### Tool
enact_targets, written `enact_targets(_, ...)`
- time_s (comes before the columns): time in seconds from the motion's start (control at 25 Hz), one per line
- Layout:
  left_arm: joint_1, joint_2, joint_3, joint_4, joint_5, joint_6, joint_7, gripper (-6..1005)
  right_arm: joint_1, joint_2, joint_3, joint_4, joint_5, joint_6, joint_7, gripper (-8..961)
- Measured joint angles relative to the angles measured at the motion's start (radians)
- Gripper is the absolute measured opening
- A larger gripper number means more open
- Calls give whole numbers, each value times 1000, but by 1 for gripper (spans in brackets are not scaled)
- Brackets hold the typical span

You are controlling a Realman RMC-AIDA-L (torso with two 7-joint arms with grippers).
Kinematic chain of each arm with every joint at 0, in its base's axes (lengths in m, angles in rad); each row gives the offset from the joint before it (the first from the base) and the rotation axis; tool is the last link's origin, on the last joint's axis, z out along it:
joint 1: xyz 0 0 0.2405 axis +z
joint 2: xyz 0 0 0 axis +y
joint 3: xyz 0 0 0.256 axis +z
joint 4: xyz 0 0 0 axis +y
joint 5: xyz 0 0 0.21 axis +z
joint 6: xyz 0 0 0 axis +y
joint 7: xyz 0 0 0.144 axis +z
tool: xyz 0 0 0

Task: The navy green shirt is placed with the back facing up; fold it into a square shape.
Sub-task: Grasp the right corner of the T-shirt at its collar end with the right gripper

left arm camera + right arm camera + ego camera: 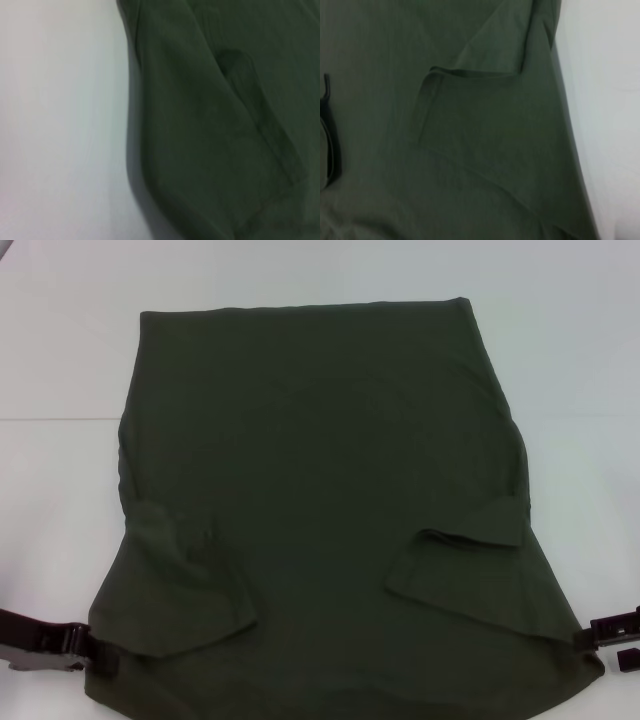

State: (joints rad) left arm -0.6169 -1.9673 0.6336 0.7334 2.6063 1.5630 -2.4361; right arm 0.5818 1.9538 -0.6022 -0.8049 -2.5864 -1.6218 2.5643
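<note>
Both grippers, left (pixel 95 652) and right (pixel 590 635), finger state unclear, flank the shirt (pixel 320 470)'s near corners; neither is lifting.

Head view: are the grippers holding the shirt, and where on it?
Left gripper and right gripper meet the navy green shirt at its near side edges, below the folded-in sleeves; an actual pinch cannot be told.

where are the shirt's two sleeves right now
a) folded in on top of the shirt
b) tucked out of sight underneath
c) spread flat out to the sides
a: in the head view both sleeves lie as flaps on the shirt, the left sleeve and the right sleeve.
</note>
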Motion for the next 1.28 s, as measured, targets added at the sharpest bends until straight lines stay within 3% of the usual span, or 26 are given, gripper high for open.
enact_targets(1.28,5,1,0,0,-12,-1,11,29,1,13,-6,25,-17,42,-18,882)
